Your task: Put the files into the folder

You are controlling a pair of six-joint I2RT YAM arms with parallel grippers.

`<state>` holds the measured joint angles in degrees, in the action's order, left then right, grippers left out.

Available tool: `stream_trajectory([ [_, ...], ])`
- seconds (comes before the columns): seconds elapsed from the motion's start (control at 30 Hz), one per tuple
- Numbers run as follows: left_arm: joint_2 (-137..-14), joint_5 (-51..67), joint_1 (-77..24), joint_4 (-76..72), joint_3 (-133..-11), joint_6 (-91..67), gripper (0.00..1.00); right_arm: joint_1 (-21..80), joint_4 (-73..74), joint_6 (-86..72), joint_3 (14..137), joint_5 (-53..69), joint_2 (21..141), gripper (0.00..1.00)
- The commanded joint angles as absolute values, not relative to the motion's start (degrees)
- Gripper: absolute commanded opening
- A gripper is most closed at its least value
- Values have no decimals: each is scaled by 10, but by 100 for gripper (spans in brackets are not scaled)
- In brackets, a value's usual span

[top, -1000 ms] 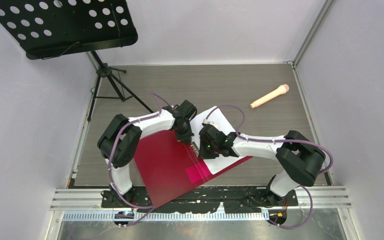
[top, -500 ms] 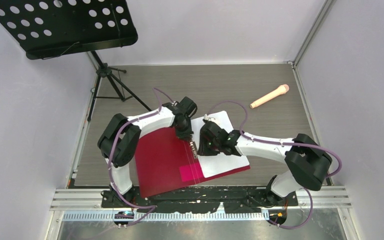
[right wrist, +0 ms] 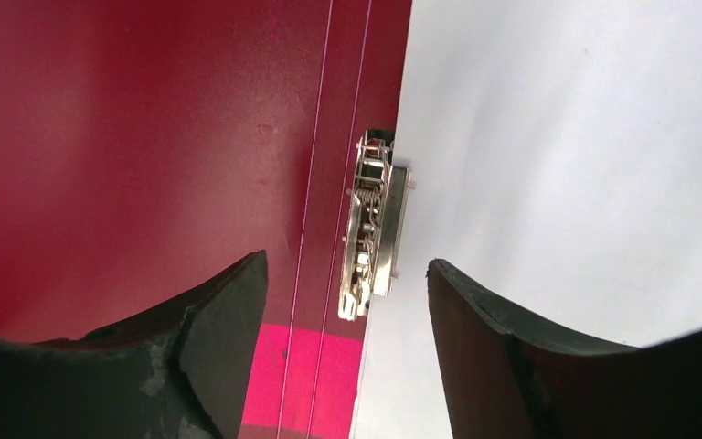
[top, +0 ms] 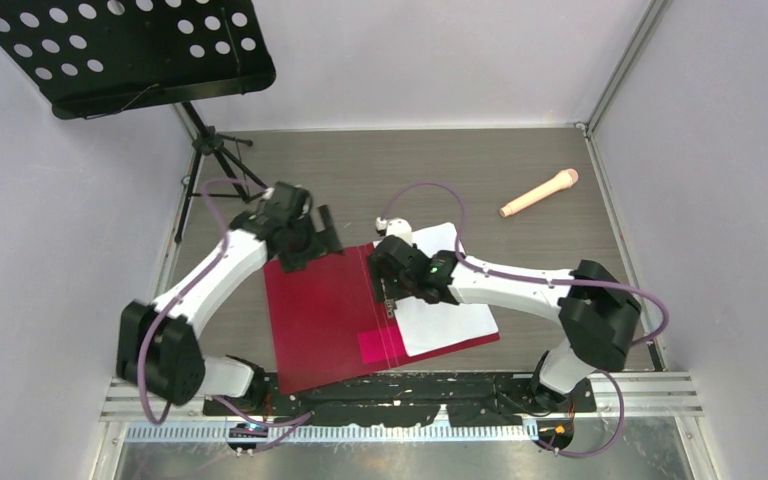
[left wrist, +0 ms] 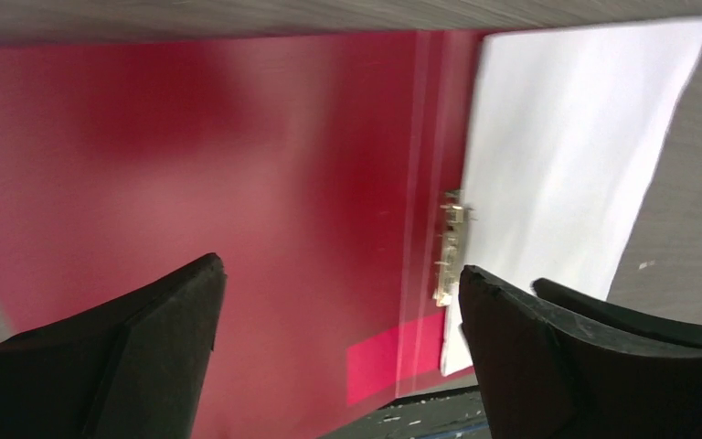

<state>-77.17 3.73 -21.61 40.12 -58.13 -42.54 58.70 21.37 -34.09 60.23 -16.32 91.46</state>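
Note:
The dark-red folder [top: 320, 315] lies open and flat on the table, near the front edge. The white files [top: 445, 300] rest on its right half, their left edge against the metal spine clip [top: 390, 297]. My left gripper [top: 312, 245] hovers open over the folder's far left corner and holds nothing. In the left wrist view the left gripper [left wrist: 340, 270] frames the red cover [left wrist: 238, 183], the clip [left wrist: 451, 247] and the files [left wrist: 567, 137]. My right gripper [top: 388, 285] stands open just above the spine. Its wrist view shows the right gripper [right wrist: 347, 265] straddling the clip [right wrist: 375, 224] without touching it, beside the files [right wrist: 585, 165].
A beige microphone [top: 540, 192] lies at the far right of the table. A black music stand [top: 130, 50] on a tripod [top: 215, 165] stands at the far left. A pink patch [top: 378, 345] marks the folder's near spine. Walls close in both sides.
Both grippers went from shut to open. The left arm pulled away from the spine toward the far left. The folder and files settled flat on the table.

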Motion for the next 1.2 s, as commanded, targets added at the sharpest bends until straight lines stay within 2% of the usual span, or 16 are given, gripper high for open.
stream_trajectory([
  [0.0, -696, 77, -135, 403, -486, -400, 98, 599, 255, -289, 661, -238, 975, 71],
  [0.23, -584, 31, -101, 356, -346, -429, 100, 599, 250, -272, 668, -251, 1023, 71],
  [0.57, -475, -119, -100, 376, -263, -451, 100, 596, 231, -266, 629, -236, 1019, 70],
  [0.93, -522, 35, -99, 302, -247, -447, 99, 592, 201, -287, 606, -196, 1017, 63],
  [1.17, -504, 130, -99, 346, -352, -416, 97, 592, 192, -293, 610, -163, 1017, 52],
])
